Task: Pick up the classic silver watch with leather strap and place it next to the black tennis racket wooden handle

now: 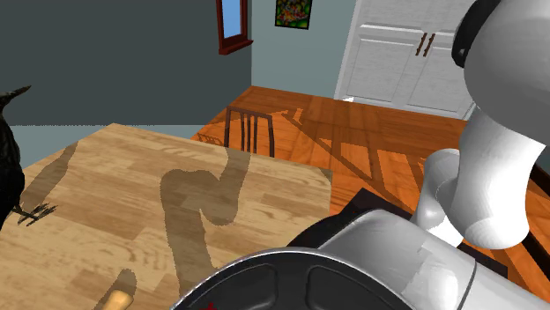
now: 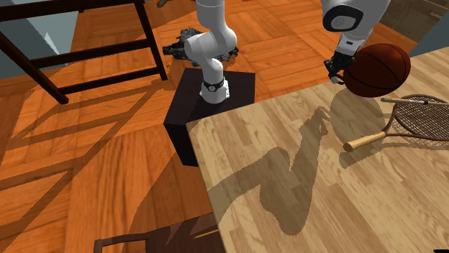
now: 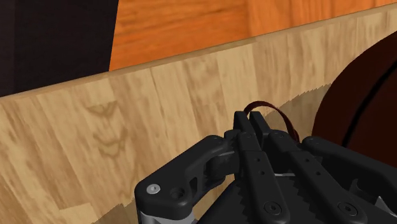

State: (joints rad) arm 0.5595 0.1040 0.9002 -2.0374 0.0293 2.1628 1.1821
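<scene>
1. Gripping: the gripper (image 3: 253,121) has its fingers clamped on a thin dark-brown strap loop, which is the watch (image 3: 280,112). The loop arcs out just past the fingertips. I can't make out the watch face.
2. Just beside the hand, on the strap side, is a dark reddish-brown basketball (image 2: 378,68). I can't tell whether it touches the hand.
3. Below the hand is the light wood table (image 3: 95,146), and the hand hangs over it near the edge. The arm's shadow runs across the boards.
4. Beyond the ball from the hand, the tennis racket (image 2: 421,118) lies flat on the table. Its wooden handle (image 2: 365,141) is the end nearer the hand. The watch is apart from the racket, up in the fingers.
5. Farthest out, past the table edge, the black stand (image 2: 241,85) sits on the orange wood floor (image 2: 93,165).
</scene>
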